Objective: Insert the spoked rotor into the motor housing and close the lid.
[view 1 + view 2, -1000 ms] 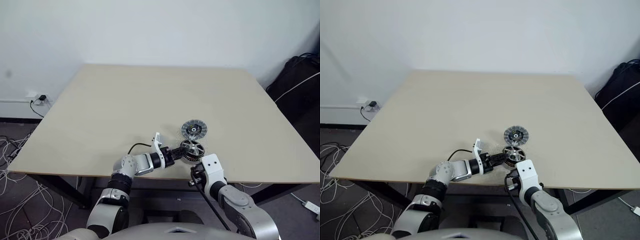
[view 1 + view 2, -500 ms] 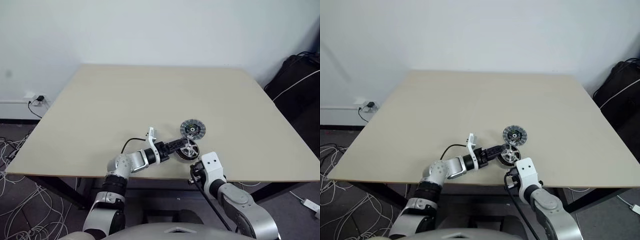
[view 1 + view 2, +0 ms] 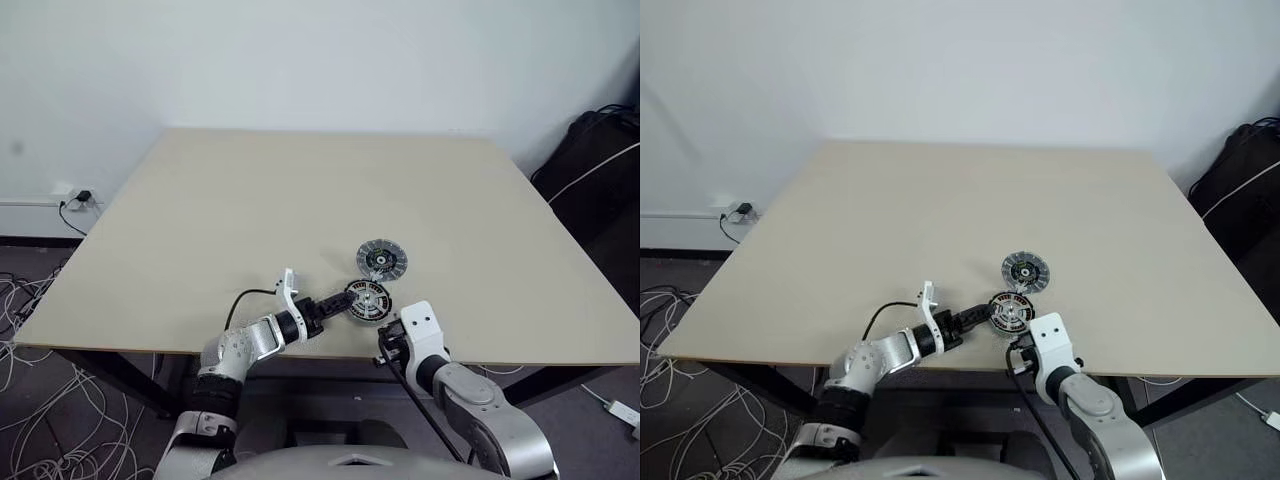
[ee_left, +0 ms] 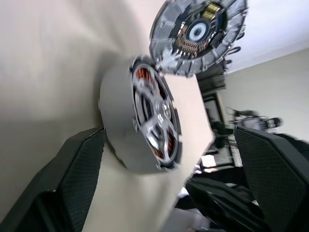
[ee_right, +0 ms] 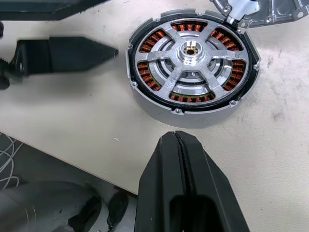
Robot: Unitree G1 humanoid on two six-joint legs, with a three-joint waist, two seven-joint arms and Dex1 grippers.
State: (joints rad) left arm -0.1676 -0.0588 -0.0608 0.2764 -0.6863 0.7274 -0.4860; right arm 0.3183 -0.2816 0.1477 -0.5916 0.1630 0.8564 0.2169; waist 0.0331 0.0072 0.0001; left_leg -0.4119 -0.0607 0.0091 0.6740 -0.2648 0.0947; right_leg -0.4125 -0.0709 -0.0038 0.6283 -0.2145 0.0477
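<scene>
Motor housing [image 3: 367, 300] with spoked rotor [image 5: 192, 60] seated, lower centre near the table [image 3: 250, 200] front edge, lid [image 3: 381, 260] touching behind; left claw [image 3: 338, 303] released alongside, right claw [image 5: 186, 193] clenched empty.

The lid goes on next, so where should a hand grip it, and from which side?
Grip the lid across its thin outer rim, coming from above. It appears to be tilted up off the table, ribbed face up, its near edge close against the motor housing, so a near-side approach looks blocked.

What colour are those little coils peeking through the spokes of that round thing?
Copper-orange, a ring of them under the silver spoked rotor; clearest in the right wrist view.
</scene>
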